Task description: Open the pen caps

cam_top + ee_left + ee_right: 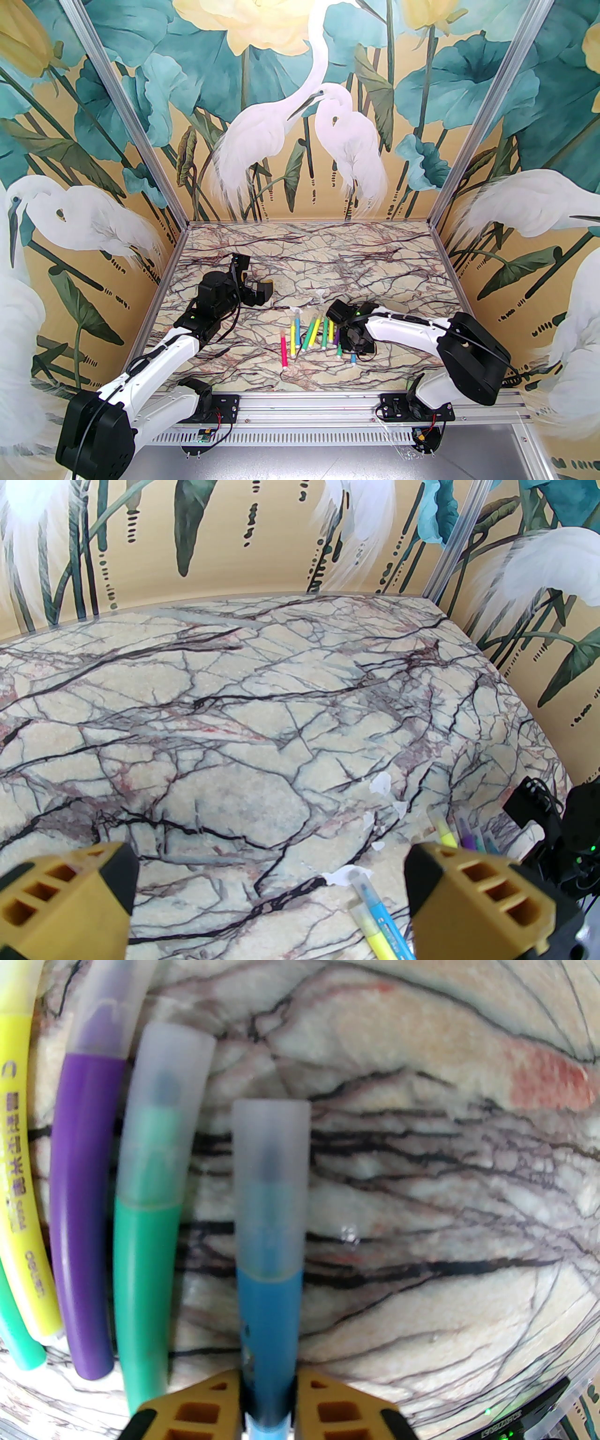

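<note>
Blue pen sits clamped in our right pincer; next, our wide-open, empty left pincer should pull its clear cap.

blue pen: rear cut off at bottom edge | purple pen's cap: top cut off
</note>
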`<action>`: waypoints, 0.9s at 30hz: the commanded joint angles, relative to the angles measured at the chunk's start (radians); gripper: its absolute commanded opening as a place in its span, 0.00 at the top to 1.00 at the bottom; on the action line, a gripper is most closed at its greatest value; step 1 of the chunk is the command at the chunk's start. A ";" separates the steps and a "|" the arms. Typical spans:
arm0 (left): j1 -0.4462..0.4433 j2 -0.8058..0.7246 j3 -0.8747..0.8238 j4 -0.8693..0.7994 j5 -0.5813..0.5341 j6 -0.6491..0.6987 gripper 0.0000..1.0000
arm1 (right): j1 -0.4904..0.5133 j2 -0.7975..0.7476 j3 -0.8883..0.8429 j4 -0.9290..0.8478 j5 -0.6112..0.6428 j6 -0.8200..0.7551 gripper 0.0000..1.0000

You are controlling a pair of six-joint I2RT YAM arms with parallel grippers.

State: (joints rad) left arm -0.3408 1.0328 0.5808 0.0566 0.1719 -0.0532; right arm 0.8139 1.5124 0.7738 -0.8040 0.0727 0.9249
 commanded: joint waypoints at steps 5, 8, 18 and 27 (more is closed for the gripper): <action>-0.007 -0.020 0.034 -0.020 0.025 -0.015 0.00 | -0.030 -0.055 -0.008 0.005 0.108 -0.048 0.84; -0.006 -0.013 0.040 -0.026 0.027 -0.024 0.01 | -0.037 -0.086 0.001 0.008 0.117 -0.071 0.84; -0.007 0.055 0.096 -0.071 0.119 -0.064 0.00 | -0.087 -0.208 -0.004 0.099 0.124 -0.222 0.86; -0.010 0.153 0.175 -0.117 0.246 -0.110 0.02 | -0.093 -0.297 -0.005 0.265 0.118 -0.399 0.86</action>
State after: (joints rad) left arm -0.3420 1.1584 0.7071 -0.0257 0.3363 -0.1329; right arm 0.7242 1.2469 0.7715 -0.6319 0.1810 0.6228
